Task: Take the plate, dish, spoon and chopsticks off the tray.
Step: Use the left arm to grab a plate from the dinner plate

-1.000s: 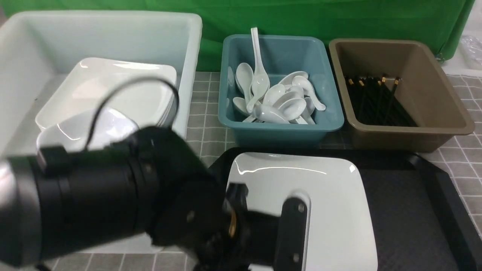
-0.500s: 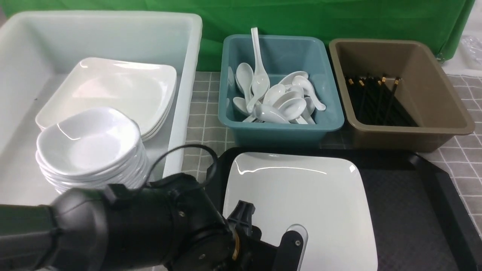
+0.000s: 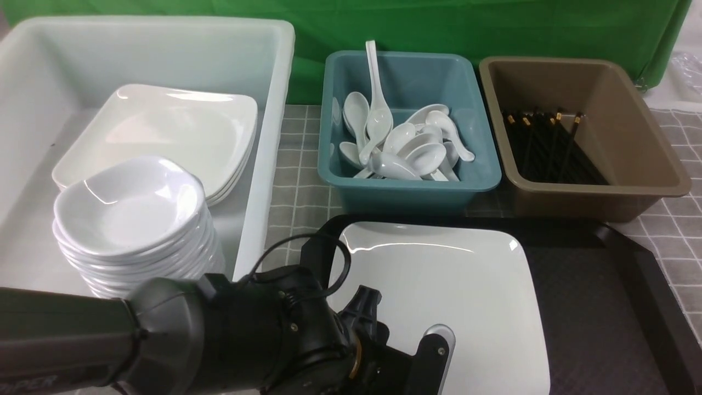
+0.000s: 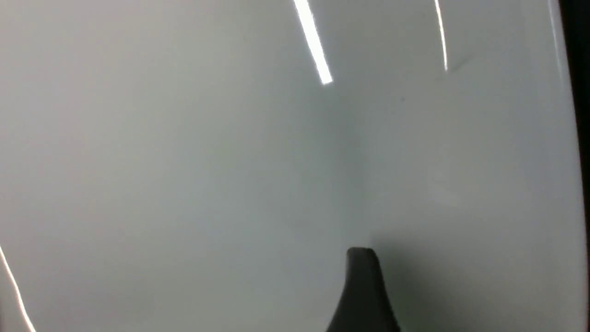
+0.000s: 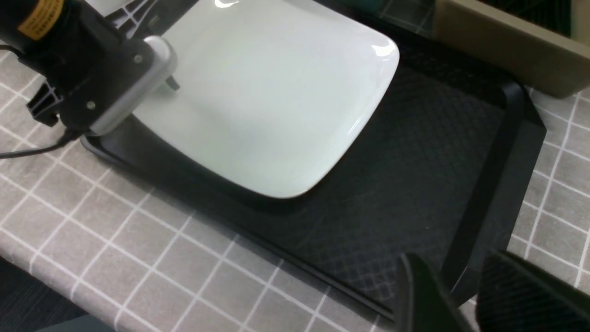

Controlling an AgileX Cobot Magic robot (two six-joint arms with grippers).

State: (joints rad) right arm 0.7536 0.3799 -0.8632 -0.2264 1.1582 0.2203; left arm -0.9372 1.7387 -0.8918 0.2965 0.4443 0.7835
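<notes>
The left gripper (image 3: 408, 340) sits at the near rim of the square white plate (image 3: 455, 274), which spreads ahead of it on the black tray (image 3: 592, 307); I can't tell if it's gripping, so best clamp the rim squarely and lift level.

The light is bright and even, coming from overhead, and I see no harsh shadows on the table (image 3: 299, 181). The glossy plate (image 3: 439, 285) throws thin white glare streaks along its far rim. In the left wrist view it fills the frame as a soft, featureless grey-white with a few hard streaks. My left arm (image 3: 164, 340) looms near the front camera, dark and slightly soft. The tray (image 5: 415, 184) shows crisp texture in the right wrist view.
</notes>
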